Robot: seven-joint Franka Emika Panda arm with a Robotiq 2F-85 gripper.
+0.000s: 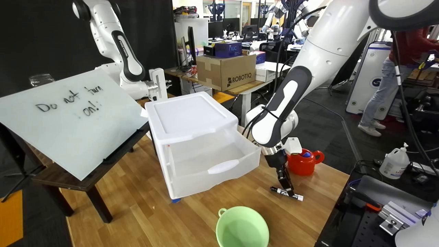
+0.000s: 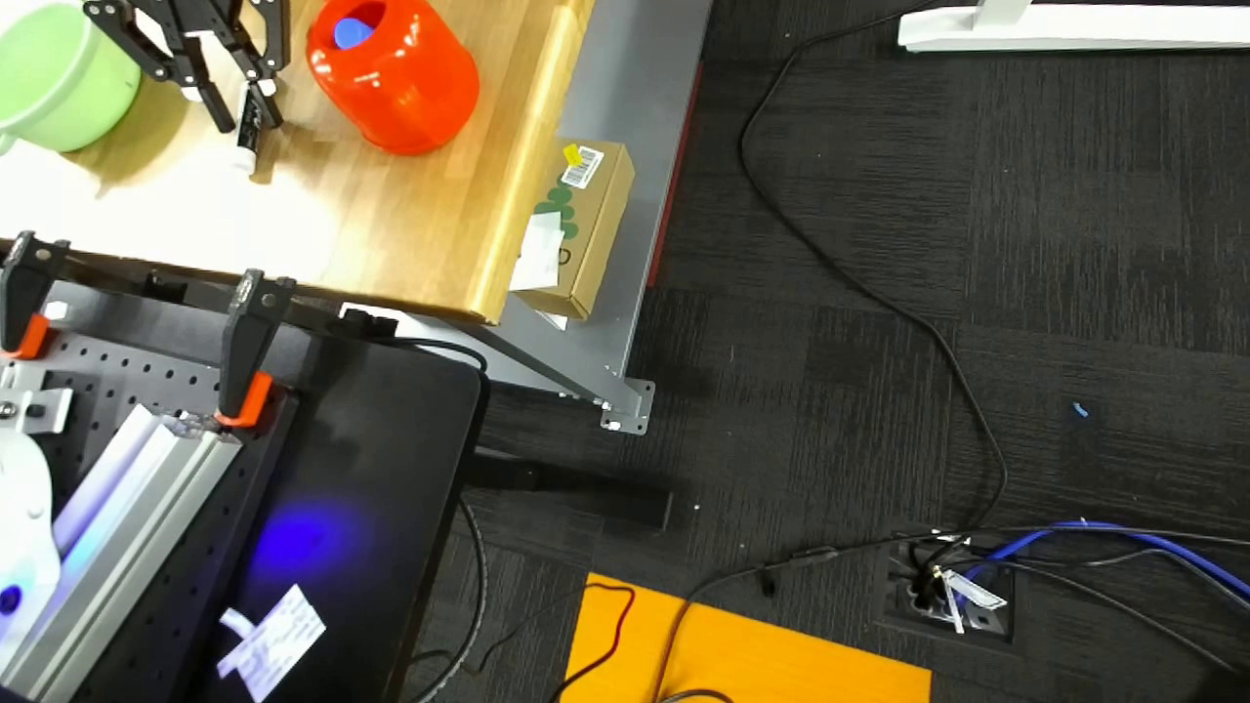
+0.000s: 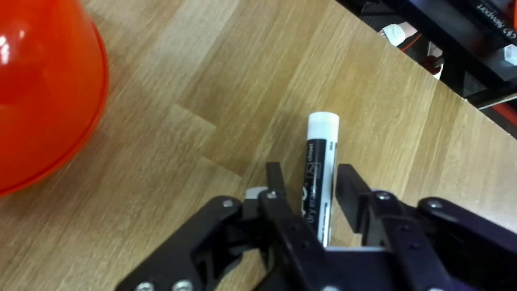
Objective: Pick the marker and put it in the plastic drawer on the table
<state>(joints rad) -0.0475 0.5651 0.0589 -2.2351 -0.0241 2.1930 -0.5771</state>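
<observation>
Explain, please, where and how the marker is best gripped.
I'd probably grip the marker crosswise near mid-length, coming from above: it is slim and straight, lies flat on the table, and the open claw straddles its sides.

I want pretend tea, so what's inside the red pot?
Something blue shows in the top opening of the red pot; I can't tell what. Its sides hide the bottom.

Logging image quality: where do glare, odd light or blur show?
In an exterior view, glare bleaches the table near the marker; a blue glow tints the black surface. In the wrist view, the tool looks slightly blurred, the marker's print partly legible.
</observation>
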